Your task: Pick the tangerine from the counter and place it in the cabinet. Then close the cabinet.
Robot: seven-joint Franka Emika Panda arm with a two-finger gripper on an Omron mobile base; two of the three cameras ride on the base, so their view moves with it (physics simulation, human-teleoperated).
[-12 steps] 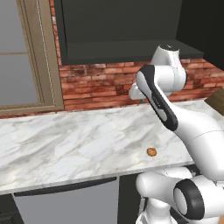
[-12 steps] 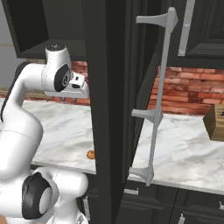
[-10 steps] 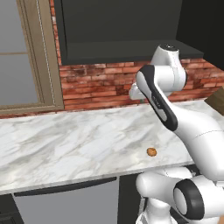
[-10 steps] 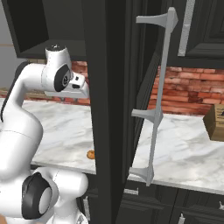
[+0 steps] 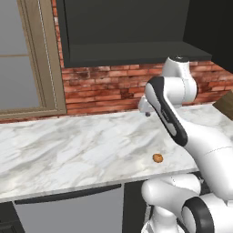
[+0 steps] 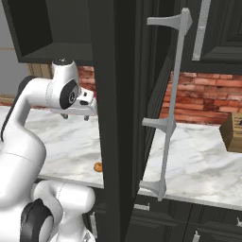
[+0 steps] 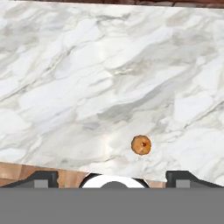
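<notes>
Meanwhile, the white arm has moved in this simulated kitchen over the past half-second: it has come down lower toward the tabletop point(image 5: 68, 145), and the tangerine point(image 5: 157, 158) sits exactly where it did, alone on the marble near the front edge.

The hand point(image 6: 75, 116) hangs high over the slab, close to the brick backsplash point(image 5: 104, 88), pointing down, its fingers spread wide and holding nothing. From the hand's own camera the tangerine point(image 7: 141, 145) lies low in the picture, slightly right of centre and just above the fingertips, with bare veined marble all around it.

The cabinet point(image 5: 132, 50) stands open above the brick, its dark shelf bare as far as can be seen; its door point(image 6: 118, 118) swings out toward the right base camera, edge-on, the long pale handle point(image 6: 170, 104) running down its face. A brown box point(image 6: 234, 132) rests on the tabletop far to the right, well clear of the fruit.

The arm's motion suggests the job is at its start: the arm is already on its way down toward the tangerine. The fruit sits nearer the front edge than the hand does, so the next move likely calls for drawing back toward the edge and descending further, fingers straddling the small round fruit, which could roll if nudged off-centre.
</notes>
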